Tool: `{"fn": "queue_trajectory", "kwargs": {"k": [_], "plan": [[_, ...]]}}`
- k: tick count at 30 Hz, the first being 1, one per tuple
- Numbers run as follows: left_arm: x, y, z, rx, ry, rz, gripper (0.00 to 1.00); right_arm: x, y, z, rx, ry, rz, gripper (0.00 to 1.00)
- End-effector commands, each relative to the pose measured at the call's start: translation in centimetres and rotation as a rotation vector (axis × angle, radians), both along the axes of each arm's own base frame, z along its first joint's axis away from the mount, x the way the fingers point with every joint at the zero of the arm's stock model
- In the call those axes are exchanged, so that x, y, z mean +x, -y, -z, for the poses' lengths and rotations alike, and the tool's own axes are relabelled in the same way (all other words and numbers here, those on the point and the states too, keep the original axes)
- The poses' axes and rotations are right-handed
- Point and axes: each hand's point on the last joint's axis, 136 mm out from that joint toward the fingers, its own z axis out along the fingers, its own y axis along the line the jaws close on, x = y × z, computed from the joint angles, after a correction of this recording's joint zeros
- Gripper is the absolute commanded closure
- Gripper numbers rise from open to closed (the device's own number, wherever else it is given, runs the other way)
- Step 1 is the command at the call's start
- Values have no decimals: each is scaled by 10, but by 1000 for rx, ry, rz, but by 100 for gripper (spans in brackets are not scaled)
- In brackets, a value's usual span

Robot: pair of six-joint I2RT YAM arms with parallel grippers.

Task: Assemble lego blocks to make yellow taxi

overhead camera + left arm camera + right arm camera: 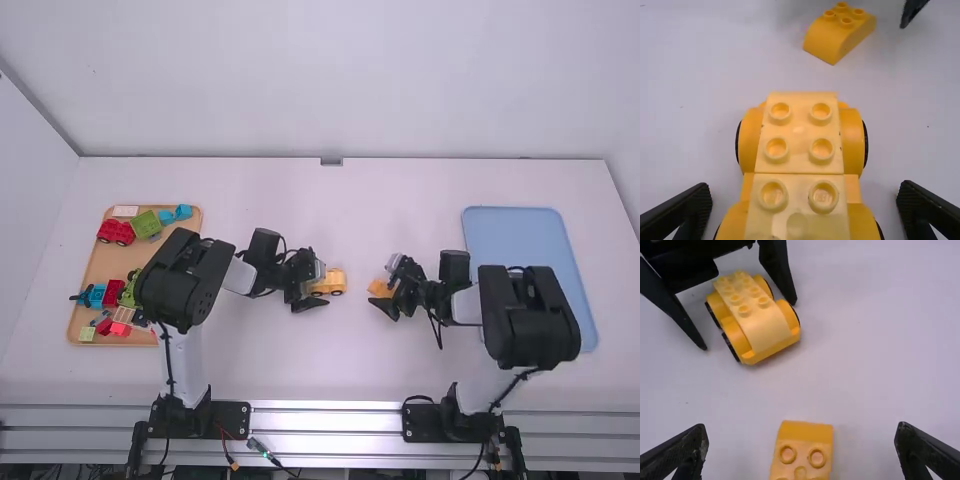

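Your left arm (187,278) reaches up from its base, then bends inward, its gripper (319,285) aimed at the middle of the table (340,360). Its fingers are spread on either side of the yellow car (799,150), which stands on its wheels. Your right arm (528,318) bends inward opposite, its gripper (381,284) open around the small yellow block (802,440), studs up, near the car's end.
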Motion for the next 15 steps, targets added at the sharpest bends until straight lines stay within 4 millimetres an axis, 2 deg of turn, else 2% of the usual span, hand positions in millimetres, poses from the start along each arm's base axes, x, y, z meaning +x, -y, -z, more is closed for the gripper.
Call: {"fn": "queue_trajectory", "kwargs": {"k": [1,6,15], "plan": [[-6,-2,4,13,-14,1,1,0,-5,2,36,5,-43,10],[-5,-2,4,16,-12,-1,1,-5,-4,11,32,-25,-38,12],[-3,-4,3,14,-9,-8,1,-8,1,11,22,25,36,14]]}}
